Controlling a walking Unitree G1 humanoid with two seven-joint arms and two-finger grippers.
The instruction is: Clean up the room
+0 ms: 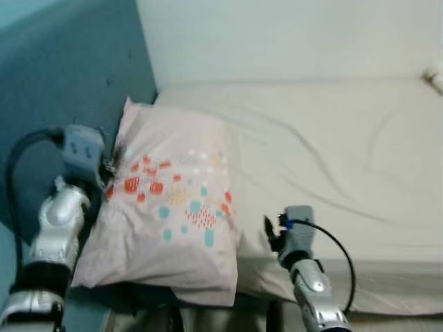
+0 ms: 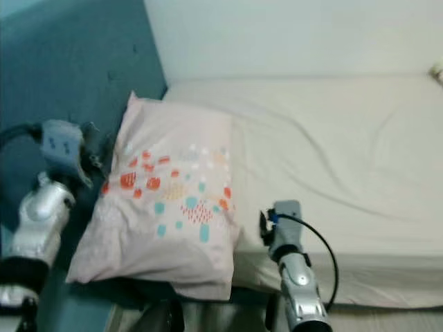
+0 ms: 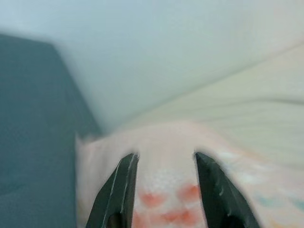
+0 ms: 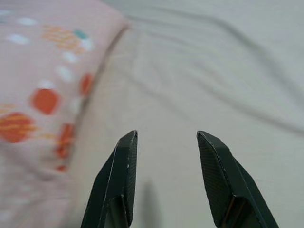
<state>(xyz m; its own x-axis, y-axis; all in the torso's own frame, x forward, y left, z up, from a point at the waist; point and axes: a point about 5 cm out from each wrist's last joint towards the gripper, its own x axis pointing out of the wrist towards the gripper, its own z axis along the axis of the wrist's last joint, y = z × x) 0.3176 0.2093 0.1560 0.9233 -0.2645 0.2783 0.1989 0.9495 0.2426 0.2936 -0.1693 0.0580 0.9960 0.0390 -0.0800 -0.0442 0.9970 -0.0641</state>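
pale pink pillow with orange and teal dots [image 1: 173,214] left of centre, on cream-sheeted bed [image 1: 332,159], overhanging near edge. left gripper [image 3: 164,190] fingers apart, above pillow's left edge. right gripper [image 4: 166,180] spread, over sheet. likely straightening pillow; next: stay open, draw back from pillow.

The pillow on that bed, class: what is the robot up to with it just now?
The robot stands at the edge of a bed covered by a cream sheet. A pink pillow with orange and teal spots lies at the bed's left end, against a teal headboard. The left tool is open and above the pillow's left edge, its fingers clear of the fabric. The right tool is open too, hovering over the bare sheet just right of the pillow.
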